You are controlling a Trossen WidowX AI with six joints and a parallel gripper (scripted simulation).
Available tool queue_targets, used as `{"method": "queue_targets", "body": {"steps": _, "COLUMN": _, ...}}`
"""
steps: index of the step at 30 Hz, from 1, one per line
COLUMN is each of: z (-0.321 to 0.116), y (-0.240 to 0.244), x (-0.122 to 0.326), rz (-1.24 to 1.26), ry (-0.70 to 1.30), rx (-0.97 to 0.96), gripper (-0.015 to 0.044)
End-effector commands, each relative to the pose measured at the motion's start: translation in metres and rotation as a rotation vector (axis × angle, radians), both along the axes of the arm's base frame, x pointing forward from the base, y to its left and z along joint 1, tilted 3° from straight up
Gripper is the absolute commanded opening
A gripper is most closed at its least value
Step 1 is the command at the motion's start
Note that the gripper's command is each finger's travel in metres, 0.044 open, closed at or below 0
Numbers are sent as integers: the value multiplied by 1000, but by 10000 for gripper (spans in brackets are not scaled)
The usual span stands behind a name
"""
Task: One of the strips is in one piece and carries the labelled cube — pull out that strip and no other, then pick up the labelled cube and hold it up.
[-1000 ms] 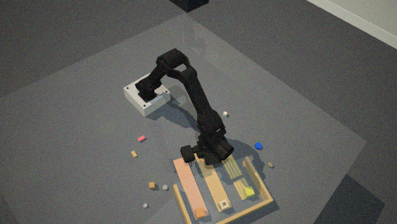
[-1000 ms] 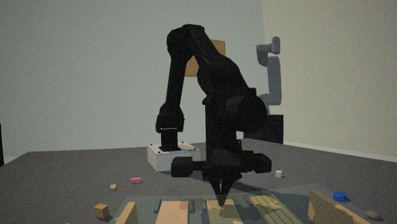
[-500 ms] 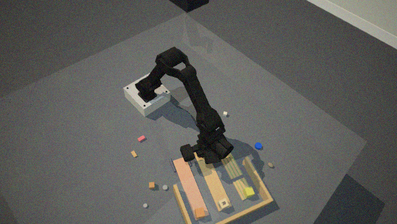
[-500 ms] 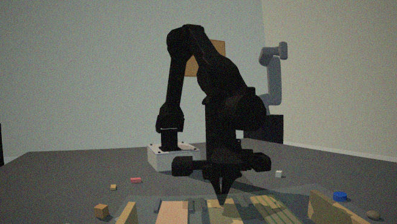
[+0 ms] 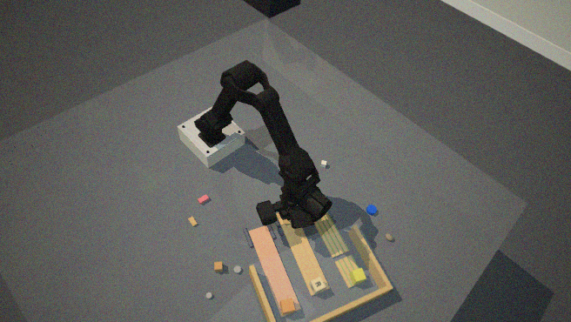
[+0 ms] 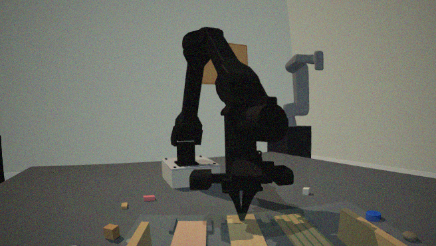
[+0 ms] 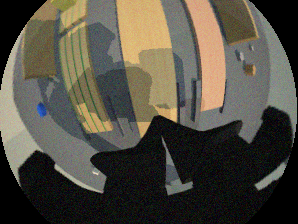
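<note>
The plain tan strip (image 5: pixel 305 257) (image 6: pixel 247 234) (image 7: pixel 145 35) shows no gap and bears the cube lettered R (image 5: pixel 319 285) at its far end. The pink strip (image 5: pixel 273 265) (image 6: pixel 189 234) (image 7: pixel 211 50) lies beside it, with an orange block (image 5: pixel 287 305) at its far end. The green-lined strip is in two pieces, a long near piece (image 5: pixel 332 240) (image 7: pixel 82 70) and a short far piece (image 5: pixel 345 267) (image 7: pixel 73 19) under a yellow cube (image 5: pixel 359 275). My gripper (image 6: pixel 242 218) (image 7: pixel 157 119) is shut and empty, its tips at the tan strip's near end; contact is unclear.
Wooden walls (image 5: pixel 376 271) (image 6: pixel 357 226) (image 7: pixel 40 55) stand around the strips' sides and far end. Dark guide rails (image 5: pixel 249 238) (image 7: pixel 196 100) flank the pink strip's near end. A blue disc (image 5: pixel 372 210) (image 6: pixel 373 214) (image 7: pixel 42 109) lies outside the wall; an orange cube (image 5: pixel 218 266) (image 6: pixel 111 231) lies on the other side.
</note>
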State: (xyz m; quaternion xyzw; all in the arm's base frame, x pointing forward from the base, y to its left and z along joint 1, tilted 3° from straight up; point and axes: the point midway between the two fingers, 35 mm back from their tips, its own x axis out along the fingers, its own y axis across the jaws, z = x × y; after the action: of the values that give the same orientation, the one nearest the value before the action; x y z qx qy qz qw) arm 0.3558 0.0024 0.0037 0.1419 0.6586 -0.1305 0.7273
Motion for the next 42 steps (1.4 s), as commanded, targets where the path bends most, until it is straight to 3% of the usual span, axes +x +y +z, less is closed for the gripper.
{"method": "queue_targets", "body": {"steps": 1, "z": -6, "y": 3, "x": -12, "rz": 0, "ry": 21, "rx": -1, "gripper": 0}}
{"method": "queue_targets", "body": {"steps": 42, "z": -12, "y": 26, "x": -70, "rz": 0, "ry": 25, "rx": 1, "gripper": 0}}
